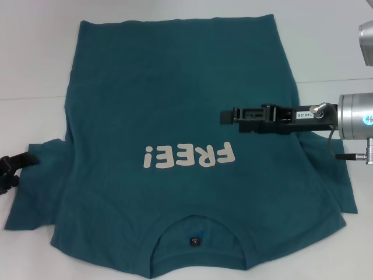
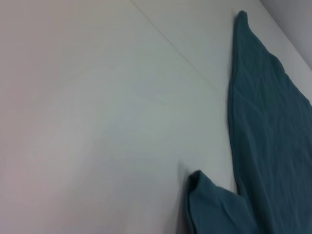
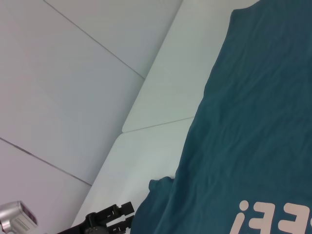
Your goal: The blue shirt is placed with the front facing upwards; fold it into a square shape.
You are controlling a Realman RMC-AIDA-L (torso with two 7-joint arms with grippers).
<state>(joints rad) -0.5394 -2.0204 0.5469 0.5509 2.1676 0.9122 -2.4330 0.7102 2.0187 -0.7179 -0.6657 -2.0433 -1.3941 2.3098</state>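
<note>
Your blue shirt (image 1: 180,122) lies flat and face up on the white table (image 1: 35,58), both grippers near its edges

You have a plain white tabletop with thin seam lines running across it, and a pale wall behind it in the right wrist view. The shirt spreads over most of it, collar (image 1: 197,224) toward you, the cream "FREE!" print (image 1: 187,156) upside down to the head camera, both sleeves spread out. Your right gripper (image 1: 227,116) hangs over the shirt's right side above the print; it is open. Your left gripper (image 1: 14,166) sits at the left sleeve's edge, also open
</note>
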